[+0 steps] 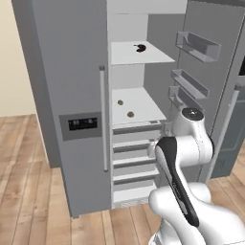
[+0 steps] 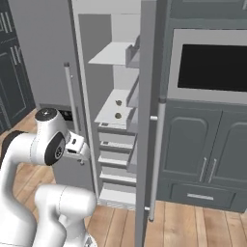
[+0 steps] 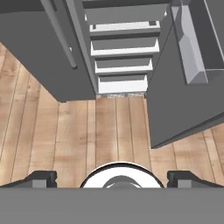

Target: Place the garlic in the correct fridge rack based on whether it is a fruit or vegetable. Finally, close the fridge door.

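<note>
Garlic (image 1: pixel 130 114) lies on the rack (image 1: pixel 143 103), well above and ahead of our gripper (image 3: pixel 112 177), whose jaws stand wide and hold nothing. A second bulb (image 1: pixel 120 102) sits beyond it. We judge placing done; next we must reach the door (image 2: pixel 146 120) and swing it closed.

The fridge door (image 1: pixel 215 72) looks like matt grey metal, its bar handle (image 2: pixel 157 159) a smoother, brighter metal. The rack (image 1: pixel 139 105) is flat, pale and matt, like plastic. The floor (image 3: pixel 87 131) is light wood planks with visible grain. The door bins (image 1: pixel 197 46) look translucent grey plastic.
</note>
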Available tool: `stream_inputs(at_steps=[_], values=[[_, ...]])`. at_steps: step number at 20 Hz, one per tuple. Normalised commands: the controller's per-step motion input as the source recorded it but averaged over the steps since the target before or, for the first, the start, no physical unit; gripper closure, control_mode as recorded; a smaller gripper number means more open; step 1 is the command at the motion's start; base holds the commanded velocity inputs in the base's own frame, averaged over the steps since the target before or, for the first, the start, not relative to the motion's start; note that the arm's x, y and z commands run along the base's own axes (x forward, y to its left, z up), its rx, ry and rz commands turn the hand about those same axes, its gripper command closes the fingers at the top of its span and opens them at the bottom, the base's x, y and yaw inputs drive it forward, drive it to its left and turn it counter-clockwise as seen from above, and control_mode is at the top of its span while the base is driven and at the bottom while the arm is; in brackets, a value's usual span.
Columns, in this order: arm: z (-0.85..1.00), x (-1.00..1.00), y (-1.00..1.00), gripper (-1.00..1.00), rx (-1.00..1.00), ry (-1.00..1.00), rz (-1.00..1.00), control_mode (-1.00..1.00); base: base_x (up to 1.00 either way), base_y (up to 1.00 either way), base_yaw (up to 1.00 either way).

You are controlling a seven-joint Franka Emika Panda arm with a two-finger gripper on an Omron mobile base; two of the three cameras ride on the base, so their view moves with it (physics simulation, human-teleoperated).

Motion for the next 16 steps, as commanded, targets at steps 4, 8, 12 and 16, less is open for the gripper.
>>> stream_inputs(at_steps=[4, 8, 12, 16], values=[[0.0, 0.0, 0.0, -1.0, 0.0, 0.0, 0.0, 1.0, -0.49, 0.31, -0.16], [0.0, 0.0, 0.0, -1.0, 0.0, 0.0, 0.0, 1.0, 0.0, 1.0, 0.0], [0.0, 0.0, 0.0, -1.0, 0.0, 0.0, 0.0, 1.0, 0.23, 1.0, -0.05], [0.0, 0.0, 0.0, -1.0, 0.0, 0.0, 0.0, 1.0, 0.08, 0.42, -0.51]])
